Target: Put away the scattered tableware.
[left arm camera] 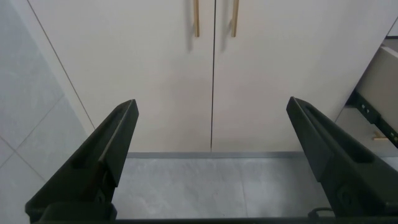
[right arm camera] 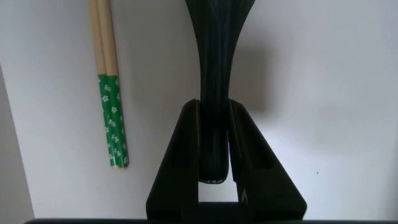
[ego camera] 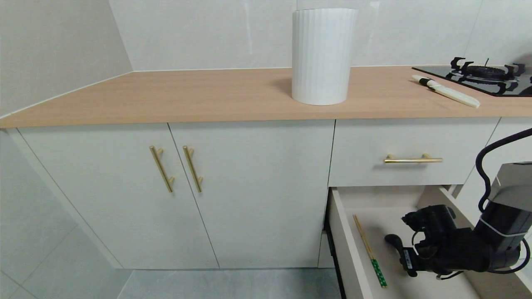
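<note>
The lower drawer [ego camera: 346, 236] at the right stands pulled out. On its floor lies a pair of wooden chopsticks [ego camera: 370, 251] [right arm camera: 109, 93] with green flowered ends. My right gripper [ego camera: 409, 259] [right arm camera: 214, 127] is down inside the drawer beside them, opening around the handle of a black spoon-like utensil [ego camera: 395, 243] [right arm camera: 214, 56]. A cream knife [ego camera: 447, 91] with a black band lies on the wooden counter by the stove. My left gripper [left arm camera: 211, 109] is open, holding nothing, low in front of the cabinet doors.
A tall white ribbed container [ego camera: 322, 56] stands on the counter [ego camera: 187, 95]. A black gas hob [ego camera: 484, 74] is at the far right. Above the pulled-out drawer is a shut one with a brass handle [ego camera: 412, 159]. Two shut cabinet doors [ego camera: 178, 168] are at the left.
</note>
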